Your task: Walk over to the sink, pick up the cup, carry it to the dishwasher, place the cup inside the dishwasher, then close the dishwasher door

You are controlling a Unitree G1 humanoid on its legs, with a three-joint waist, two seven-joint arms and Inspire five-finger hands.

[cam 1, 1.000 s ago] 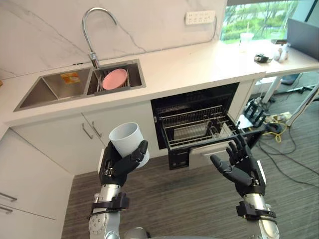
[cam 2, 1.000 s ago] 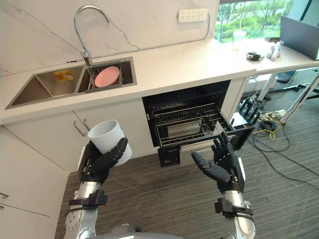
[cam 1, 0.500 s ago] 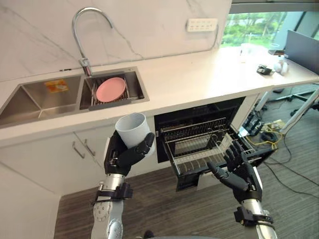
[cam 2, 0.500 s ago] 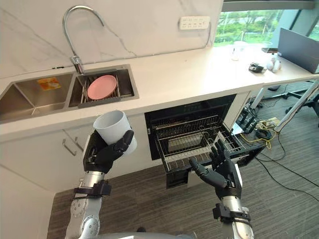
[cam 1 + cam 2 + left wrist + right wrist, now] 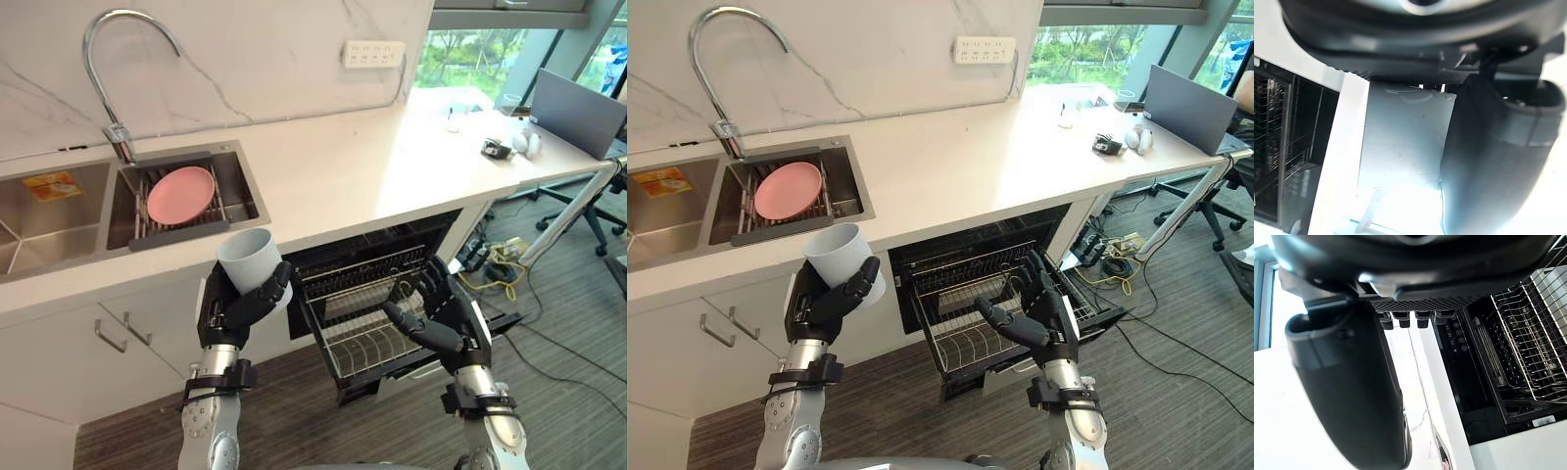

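Cup (image 5: 247, 260) in left robot hand (image 5: 233, 315)

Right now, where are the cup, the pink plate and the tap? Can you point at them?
cup (image 5: 838, 271), right eye view, white side wall below the rim.
pink plate (image 5: 181, 194), left eye view, middle of its face.
tap (image 5: 119, 137), left eye view, base by the sink.
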